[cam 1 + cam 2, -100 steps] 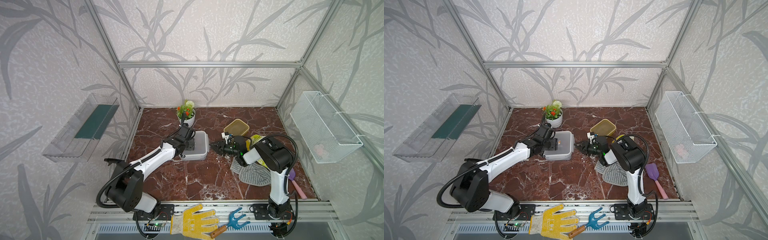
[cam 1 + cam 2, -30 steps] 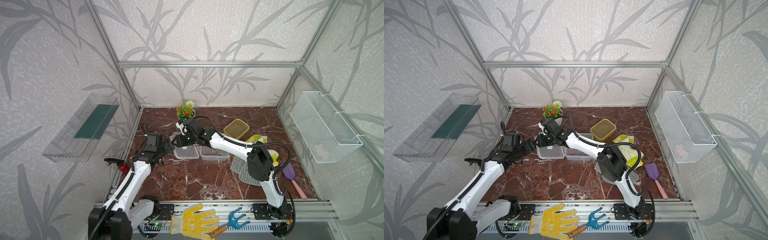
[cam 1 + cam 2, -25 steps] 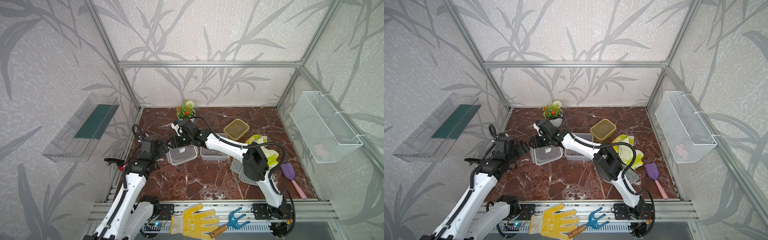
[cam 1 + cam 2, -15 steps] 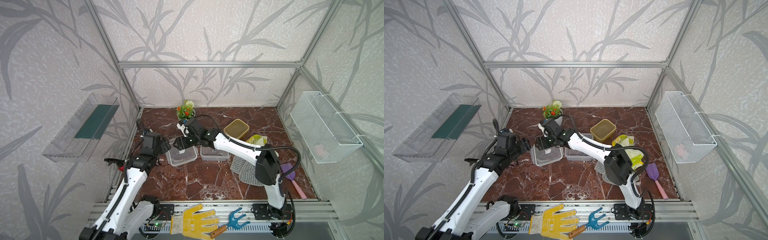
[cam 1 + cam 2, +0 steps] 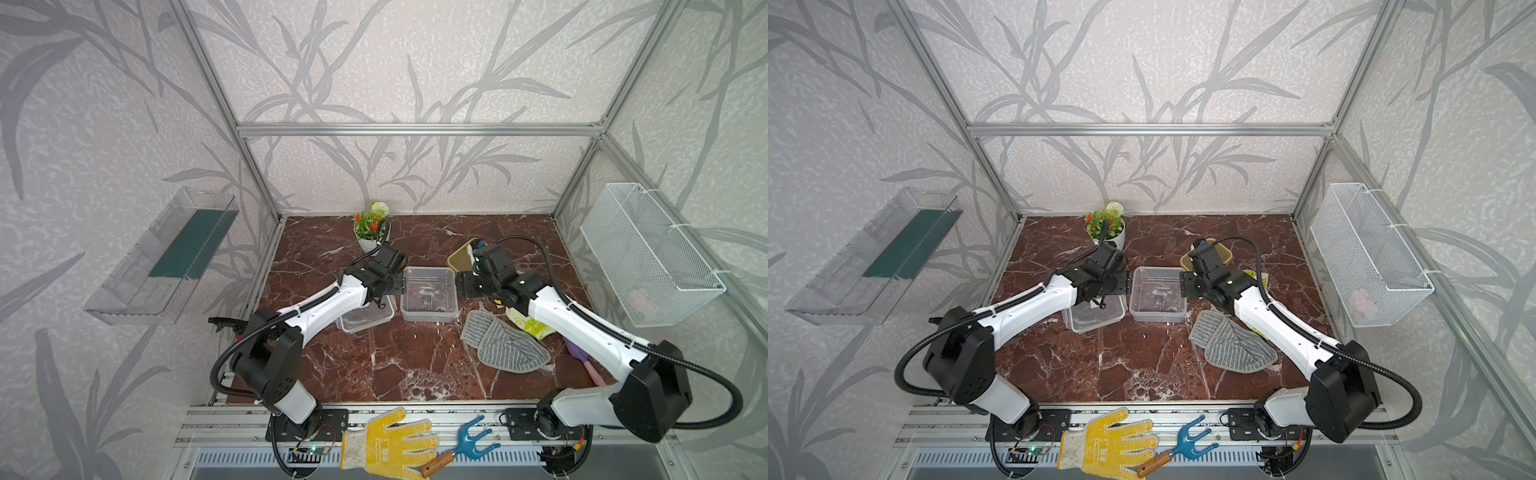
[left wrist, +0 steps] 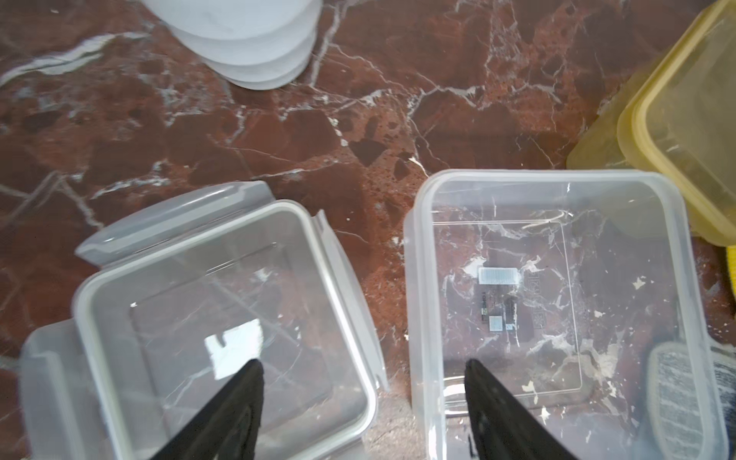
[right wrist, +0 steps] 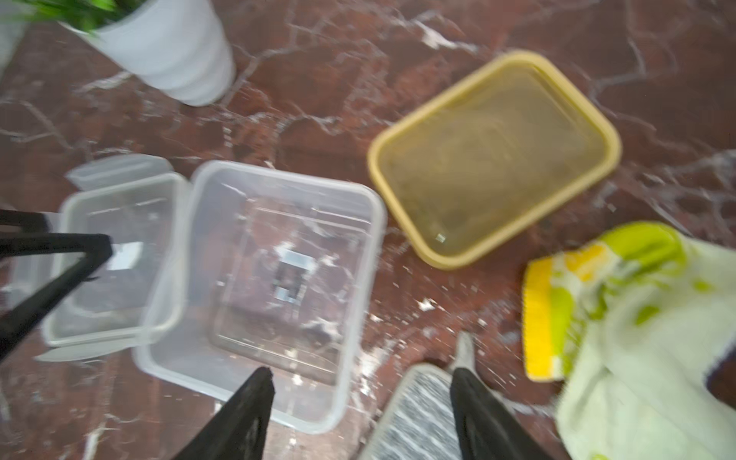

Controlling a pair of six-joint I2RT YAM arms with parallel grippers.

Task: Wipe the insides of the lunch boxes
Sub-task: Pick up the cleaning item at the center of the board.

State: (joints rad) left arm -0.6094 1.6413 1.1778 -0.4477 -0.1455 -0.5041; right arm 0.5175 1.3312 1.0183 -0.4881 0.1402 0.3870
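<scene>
Lunch boxes (image 5: 429, 294) – clear uncovered, amber (image 7: 494, 157) lidded

A dark printed label shows through the clear lunch box (image 6: 557, 302) bottom, too small to read.

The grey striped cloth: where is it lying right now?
In both top views the grey striped cloth lies flat on the marble floor, just right of the open clear lunch box and beside the right arm.

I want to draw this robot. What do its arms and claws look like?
Two arms with white tube-like links and chunky black joints. A black ribbed cable loops along each. The left gripper and right gripper are black, with thin, flat, pointed fingers.
</scene>
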